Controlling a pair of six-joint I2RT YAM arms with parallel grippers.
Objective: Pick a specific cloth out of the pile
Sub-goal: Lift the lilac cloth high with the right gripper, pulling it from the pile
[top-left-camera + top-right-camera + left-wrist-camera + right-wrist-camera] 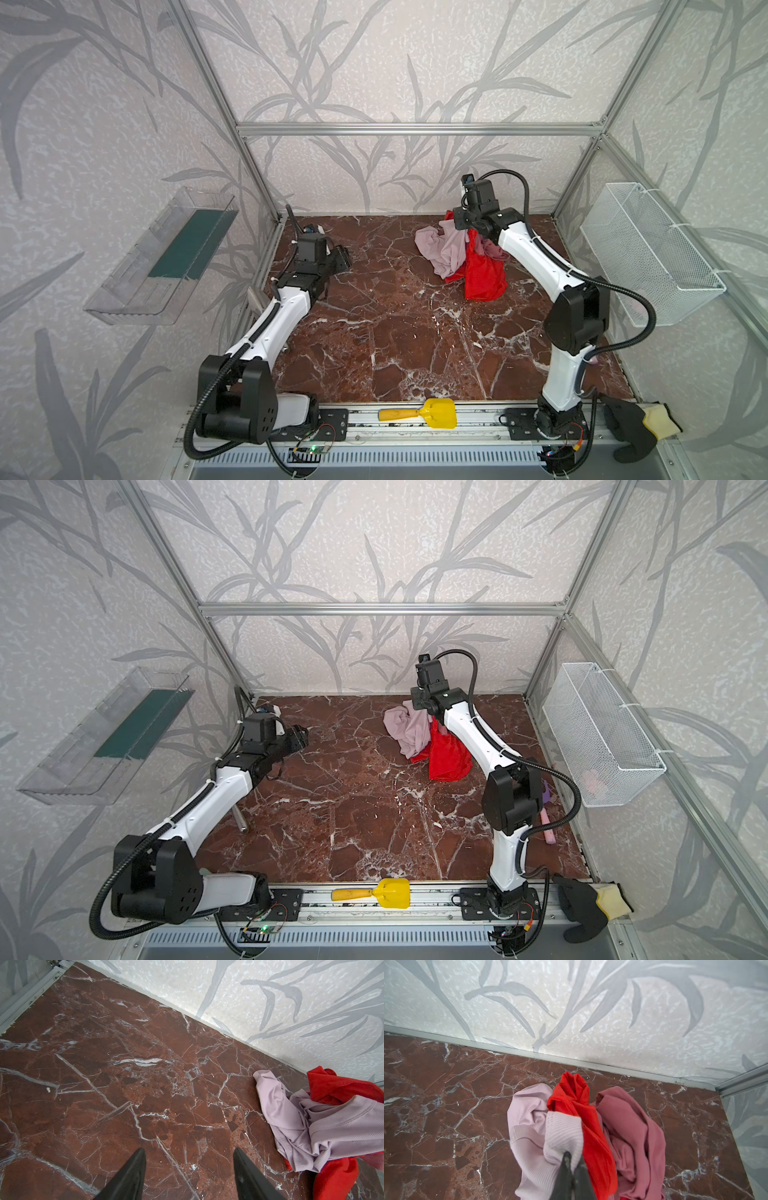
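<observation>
The right gripper (572, 1159) is pressed together on a fold of the pale lilac cloth (529, 1132). Just beyond its tips the red cloth (593, 1132) bunches against that fold, with the mauve cloth (633, 1126) on its far side. All three form one pile (478, 270) on the marble table (436, 1115). The left gripper (189, 1150), fingers spread and empty, hangs over bare marble with the pile off to its side.
</observation>
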